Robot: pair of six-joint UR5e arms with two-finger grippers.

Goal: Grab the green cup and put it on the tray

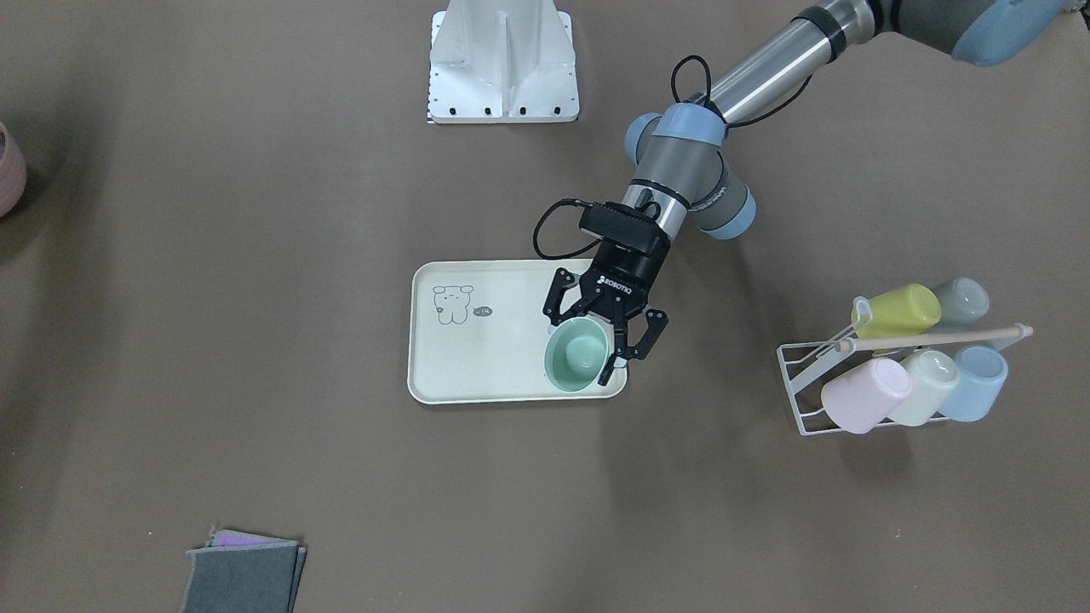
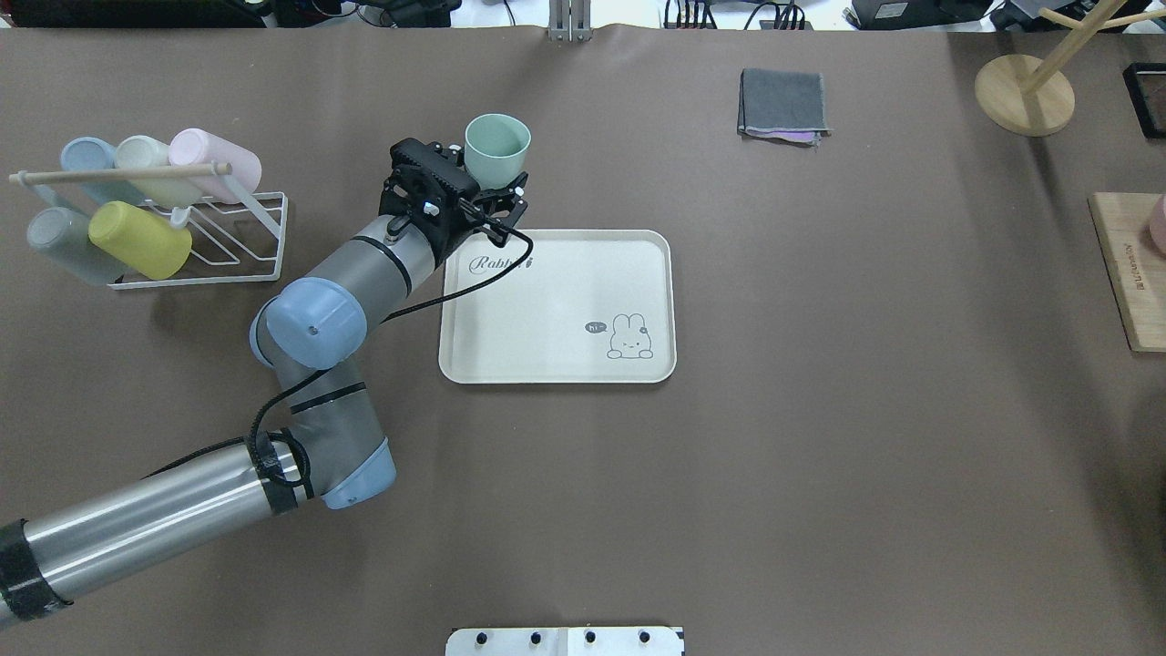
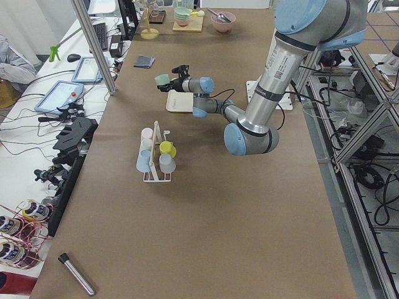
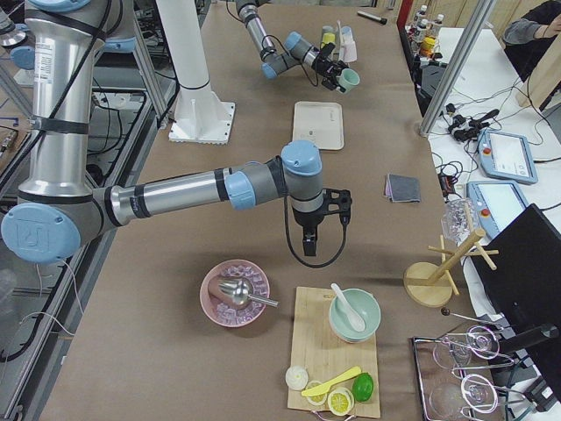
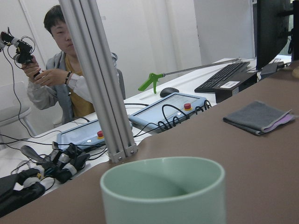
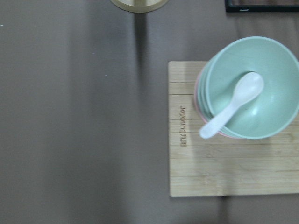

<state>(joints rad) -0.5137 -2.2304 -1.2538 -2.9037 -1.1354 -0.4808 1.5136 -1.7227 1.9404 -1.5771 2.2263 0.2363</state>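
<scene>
- The left gripper is clamped on the green cup, one finger on each side of its body. The cup is upright, mouth up.
- The cup is held in the air by the cream tray, at the corner nearest the wire rack. Whether it is directly over that corner is unclear.
- The right gripper points down, well apart from the tray. Its fingers are wide open.

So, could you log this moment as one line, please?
left gripper: shut on green cup | green cup: upright, airborne near tray | tray: bare | right gripper: open
</scene>
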